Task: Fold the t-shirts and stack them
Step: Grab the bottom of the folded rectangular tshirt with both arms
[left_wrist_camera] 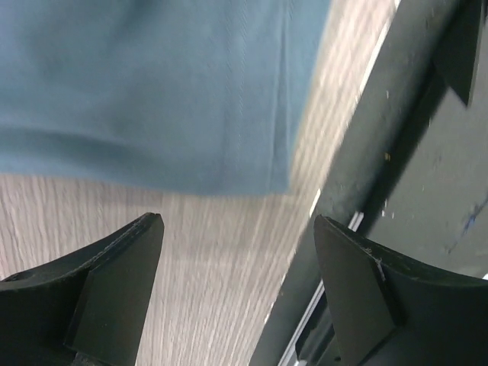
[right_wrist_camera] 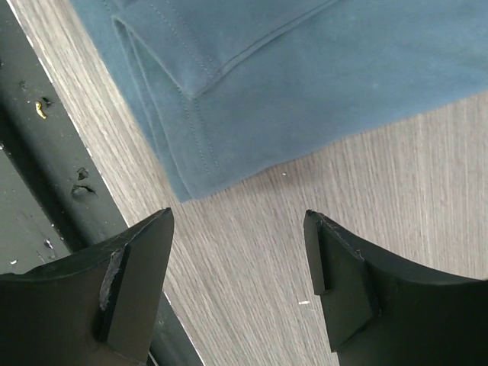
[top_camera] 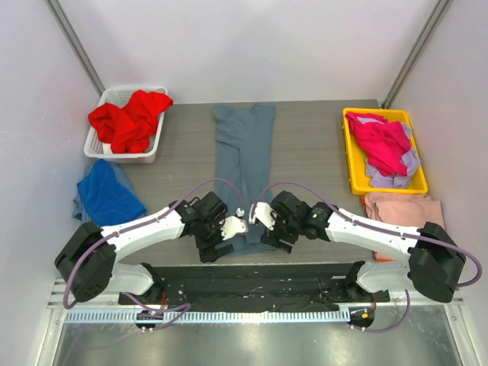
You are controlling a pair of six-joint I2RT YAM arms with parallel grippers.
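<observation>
The slate blue-grey t-shirt (top_camera: 244, 152) is laid lengthwise at the middle of the table (top_camera: 305, 152), narrowed into a long band, so the side folds are judged to be made; its near hem lies just ahead of both grippers. The left gripper (top_camera: 231, 226) is held low over the bare table beside one near corner of the hem, its jaws apart with nothing between them; the right gripper (top_camera: 261, 214) is held likewise at the other corner, jaws apart and empty, the doubled hem edge being seen just beyond its fingertips (right_wrist_camera: 133, 274). The crosswise folds are judged to be left for this shirt.

Folded clothes are stacked at the right edge of the table; whether the clothes at the left edge make up a folded stack cannot be told. The red t-shirt (top_camera: 130, 118) is bunched in the white basket (top_camera: 103, 149); the royal blue t-shirt (top_camera: 107, 194) lies folded on another blue cloth at the left; the magenta t-shirt (top_camera: 381, 141) is heaped with lilac cloth (top_camera: 396, 175) in the yellow tray (top_camera: 352, 171); the pale pink t-shirt (top_camera: 400, 210) lies folded near the tray. Most of the work is thus judged to remain.
</observation>
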